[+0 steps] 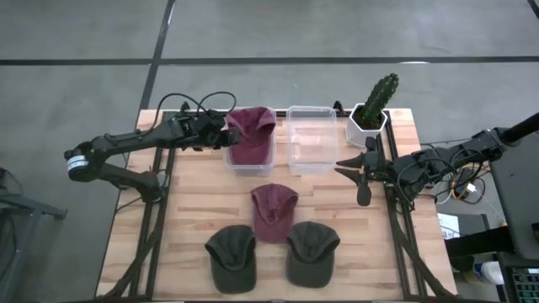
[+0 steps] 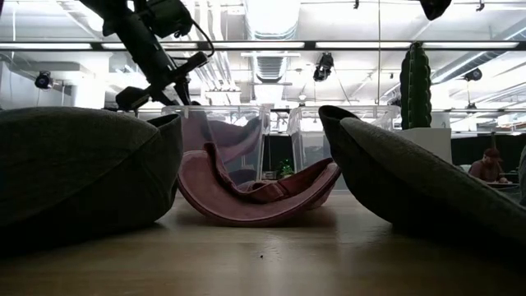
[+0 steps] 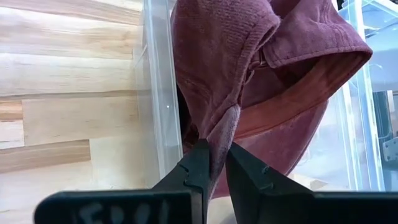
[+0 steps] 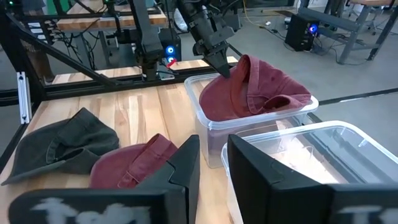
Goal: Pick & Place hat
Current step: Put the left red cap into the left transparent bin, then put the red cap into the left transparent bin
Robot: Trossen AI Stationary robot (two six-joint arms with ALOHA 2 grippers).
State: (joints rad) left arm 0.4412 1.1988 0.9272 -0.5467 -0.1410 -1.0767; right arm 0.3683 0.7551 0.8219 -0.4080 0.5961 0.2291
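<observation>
Hat sorting at a wooden table (image 1: 185, 210), seen from above and from both wrists. Nearest the front edge, two dark green caps (image 1: 231, 257) and (image 1: 311, 251) are laid side by side; just beyond and between them a maroon cap (image 1: 274, 210) is left upturned on the bare wood. Farther back, two clear bins are set beside each other. In the left bin (image 1: 249, 162) a second maroon cap (image 1: 250, 135) is draped, part of it riding above the rim; the right bin (image 1: 312, 141) is seen to hold nothing. A potted cactus (image 1: 375, 105) is placed at the far right corner.

A fold of the binned cap is pinched between the fingers of the left gripper (image 3: 213, 167), which are parted only by the thickness of the cloth. The right gripper (image 4: 213, 155) is held raised at the right of the table near the empty bin, its jaws slightly apart and empty.

Risks: should the fabric cling to the fingers as they are withdrawn, the cap could be dragged back over the rim; the light bin could also be shifted or tipped by that pull.
</observation>
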